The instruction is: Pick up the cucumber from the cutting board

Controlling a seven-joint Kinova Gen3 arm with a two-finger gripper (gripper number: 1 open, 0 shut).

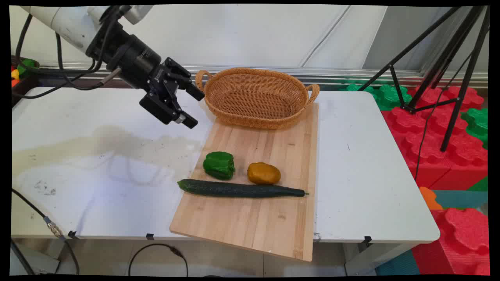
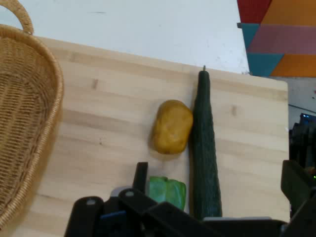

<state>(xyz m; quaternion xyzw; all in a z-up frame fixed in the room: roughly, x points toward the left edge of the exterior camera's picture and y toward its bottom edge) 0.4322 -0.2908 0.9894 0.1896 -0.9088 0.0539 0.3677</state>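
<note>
My black gripper (image 1: 193, 109) hangs open and empty above the table, just left of the wicker basket (image 1: 256, 97) and off the far left corner of the wooden cutting board (image 1: 254, 222). On the board lie a green bell pepper (image 1: 219, 165), a yellow-brown potato (image 1: 263, 173) and, along their near side, a long dark cucumber (image 1: 238, 189). The hand view looks down on the potato (image 2: 171, 127), touching the cucumber (image 2: 205, 148). The pepper (image 2: 168, 191) is partly hidden behind the gripper's linkage, and the empty basket (image 2: 24, 123) fills the left edge.
The basket stands on the far end of the board. The white table (image 1: 371, 175) ends at a rounded right edge. Beyond it are red and green foam blocks (image 1: 449, 156) and a black tripod (image 1: 457, 78). Black cables (image 1: 47, 222) hang at the near left.
</note>
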